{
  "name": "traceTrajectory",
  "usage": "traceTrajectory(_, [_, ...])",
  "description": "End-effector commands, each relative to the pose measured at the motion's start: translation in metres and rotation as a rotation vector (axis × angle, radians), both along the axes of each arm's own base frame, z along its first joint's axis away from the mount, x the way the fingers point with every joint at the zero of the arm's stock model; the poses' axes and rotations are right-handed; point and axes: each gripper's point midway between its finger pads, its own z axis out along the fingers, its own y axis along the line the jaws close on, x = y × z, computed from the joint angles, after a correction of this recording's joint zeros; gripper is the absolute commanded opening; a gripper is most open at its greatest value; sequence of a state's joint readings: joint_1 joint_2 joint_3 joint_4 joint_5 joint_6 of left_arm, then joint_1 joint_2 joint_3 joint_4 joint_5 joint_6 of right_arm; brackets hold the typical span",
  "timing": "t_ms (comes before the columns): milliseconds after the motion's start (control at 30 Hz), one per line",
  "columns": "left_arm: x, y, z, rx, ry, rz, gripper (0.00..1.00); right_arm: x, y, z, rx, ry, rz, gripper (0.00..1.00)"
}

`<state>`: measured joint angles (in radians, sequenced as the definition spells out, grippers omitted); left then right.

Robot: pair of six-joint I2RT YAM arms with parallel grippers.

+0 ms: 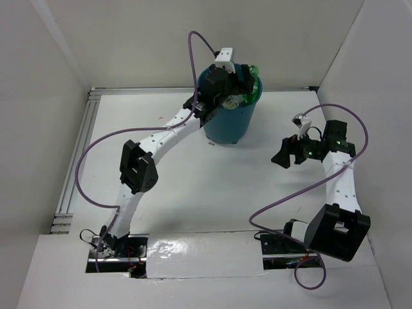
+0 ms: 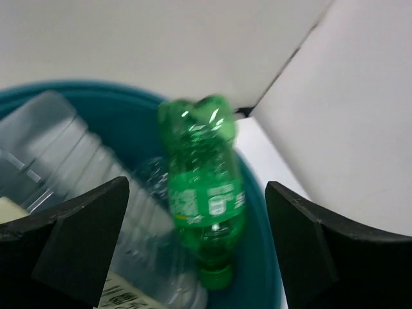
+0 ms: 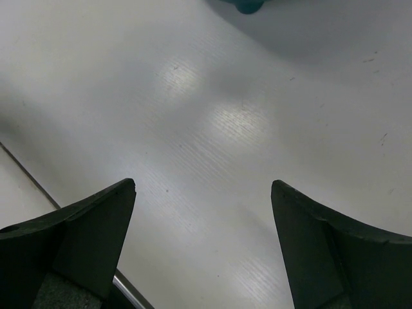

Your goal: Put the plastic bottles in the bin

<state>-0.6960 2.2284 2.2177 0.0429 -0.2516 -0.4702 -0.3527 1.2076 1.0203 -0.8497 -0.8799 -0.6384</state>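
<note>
The left arm reaches to the far middle of the bench [image 1: 193, 193], where the bin [image 1: 225, 125] stands, and its wrist hangs over the bin's open top. The left fingers [image 2: 84, 238] are spread wide with nothing clamped between them. In the left wrist view the green bottle [image 2: 203, 187] shows in the gap between the two fingers but lies beyond them, inside the bin, and touches neither one. It stands cap down and leans toward the bin's right wall, its outline a little blurred. From above, its base pokes up at the far right of the rim. To the left of it, also inside the bin, lie clear bottles [image 2: 58, 148], the biggest one ribbed and pressed against the left wall; how many there are cannot be told.

The right arm is on the right side of the bench, well apart from the bin. The right fingers [image 3: 84, 232] are also spread wide and hold nothing, with only bare bench surface below them. A sliver of the bin's teal base shows at the far edge of the right wrist view.
</note>
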Motion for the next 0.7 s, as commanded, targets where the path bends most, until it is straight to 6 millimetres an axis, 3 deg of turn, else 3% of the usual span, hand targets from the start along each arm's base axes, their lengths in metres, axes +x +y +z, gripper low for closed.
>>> traceTrajectory(0, [-0.021, 0.017, 0.118, -0.137, -0.216, -0.053, 1.0, -0.001, 0.003, 0.001, -0.003, -0.027, 0.023, 0.93])
traceTrajectory(67, [-0.035, 0.02, 0.133, -0.122, -0.254, -0.091, 1.0, -0.002, 0.004, -0.002, -0.005, -0.024, 0.028, 0.93])
traceTrajectory(100, [-0.052, 0.031, 0.163, -0.139, -0.303, -0.101, 1.0, -0.001, 0.003, -0.004, -0.002, -0.016, 0.028, 0.93])
traceTrajectory(133, [-0.062, 0.036, 0.171, -0.113, -0.329, -0.118, 1.0, -0.003, 0.004, -0.007, -0.003, -0.011, 0.033, 0.93])
traceTrajectory(167, [-0.062, 0.044, 0.156, -0.069, -0.313, -0.119, 1.0, -0.003, 0.004, -0.007, -0.003, -0.011, 0.033, 0.93])
traceTrajectory(200, [-0.066, 0.057, 0.156, -0.042, -0.321, -0.122, 0.98, -0.005, 0.003, -0.011, -0.007, 0.0, 0.029, 0.93])
traceTrajectory(233, [-0.086, 0.081, 0.181, -0.002, -0.389, -0.113, 0.96, -0.005, 0.003, -0.016, -0.007, 0.011, 0.035, 0.91])
traceTrajectory(267, [-0.083, 0.09, 0.142, 0.077, -0.335, -0.112, 0.93, -0.005, 0.003, -0.016, -0.007, 0.011, 0.035, 0.83])
traceTrajectory(300, [-0.076, 0.116, 0.128, 0.125, -0.312, -0.071, 0.85, -0.005, 0.002, -0.017, -0.023, -0.007, 0.051, 0.72])
traceTrajectory(333, [-0.082, 0.139, 0.102, 0.185, -0.267, -0.057, 0.77, -0.008, 0.003, -0.021, -0.023, 0.004, 0.059, 0.53])
traceTrajectory(367, [-0.07, 0.177, 0.086, 0.215, -0.22, 0.01, 0.65, -0.008, 0.004, -0.023, -0.011, 0.013, 0.063, 0.18])
traceTrajectory(400, [-0.07, 0.196, 0.062, 0.24, -0.142, 0.026, 0.43, -0.008, 0.004, -0.023, -0.016, 0.007, 0.068, 0.1])
traceTrajectory(433, [-0.071, 0.213, 0.046, 0.268, -0.103, 0.039, 0.38, -0.008, 0.007, -0.025, -0.012, 0.015, 0.077, 0.07])
traceTrajectory(467, [-0.07, 0.243, 0.018, 0.306, -0.045, 0.072, 0.36, -0.008, 0.007, -0.025, -0.012, 0.015, 0.077, 0.07])
traceTrajectory(533, [-0.075, 0.256, -0.016, 0.377, 0.008, 0.019, 0.41, -0.009, 0.006, -0.031, -0.013, 0.037, 0.074, 0.26])
traceTrajectory(567, [-0.077, 0.261, -0.027, 0.399, 0.031, 0.002, 0.55, -0.009, 0.006, -0.031, -0.013, 0.037, 0.074, 0.39])
traceTrajectory(600, [-0.072, 0.258, -0.055, 0.429, 0.088, -0.047, 0.62, -0.009, 0.006, -0.033, -0.009, 0.045, 0.074, 0.64])
traceTrajectory(667, [-0.069, 0.26, -0.087, 0.509, 0.169, -0.084, 0.81, -0.006, 0.005, -0.033, -0.003, 0.055, 0.068, 0.79])
